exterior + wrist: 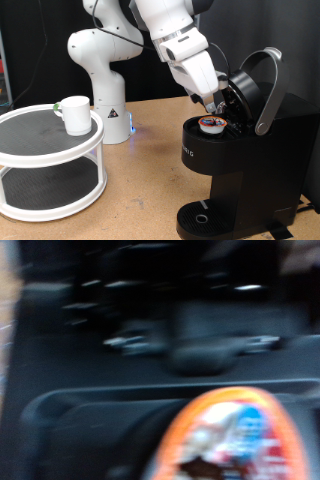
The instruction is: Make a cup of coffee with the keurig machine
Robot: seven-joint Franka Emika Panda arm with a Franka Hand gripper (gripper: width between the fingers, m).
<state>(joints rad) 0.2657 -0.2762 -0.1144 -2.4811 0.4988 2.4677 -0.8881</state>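
The black keurig machine stands at the exterior view's right with its silver-grey handle raised and the lid open. A small pod with a red-orange lid sits in the open brew chamber; it also shows blurred in the wrist view. My gripper hangs just above the pod inside the open lid; its fingertips are hard to make out. The white cup stands on the top tier of a round white stand at the left, far from the gripper. The round drip tray is bare.
The two-tier round white stand with dark mesh shelves fills the exterior view's lower left. The arm's white base stands behind it on the brown table. A dark backdrop lies behind.
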